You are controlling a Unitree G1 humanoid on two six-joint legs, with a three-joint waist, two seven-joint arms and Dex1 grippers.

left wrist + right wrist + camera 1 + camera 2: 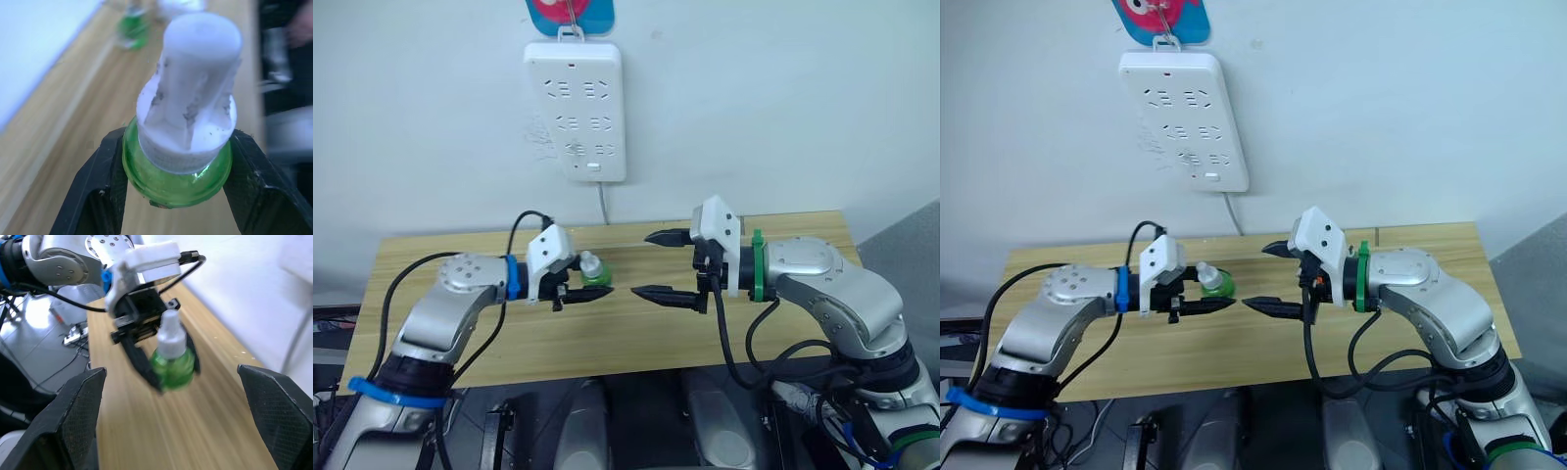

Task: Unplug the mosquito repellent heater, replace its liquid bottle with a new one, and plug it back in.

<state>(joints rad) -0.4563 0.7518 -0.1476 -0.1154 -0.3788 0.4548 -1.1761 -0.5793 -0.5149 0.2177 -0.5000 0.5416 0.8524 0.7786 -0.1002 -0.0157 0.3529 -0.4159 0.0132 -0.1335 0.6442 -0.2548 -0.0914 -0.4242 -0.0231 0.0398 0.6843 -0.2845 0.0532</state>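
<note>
My left gripper [597,281] is shut on a small green liquid bottle [595,273] with a white cap, held well above the wooden table [607,338]. In the left wrist view its black fingers [93,191] clamp the bottle's green body [176,183], with the white cap towards the camera. My right gripper [641,263] faces it from the right, a short gap away. It is open with nothing between its fingers [83,421], and its wrist view looks straight at the held bottle [172,360]. The mosquito repellent heater is out of view.
A white multi-socket strip [575,108] hangs on the wall above the table's back edge, and its cable [603,206] drops behind the table. Nothing is plugged into it. A blurred green and white shape [132,29] lies farther along the table.
</note>
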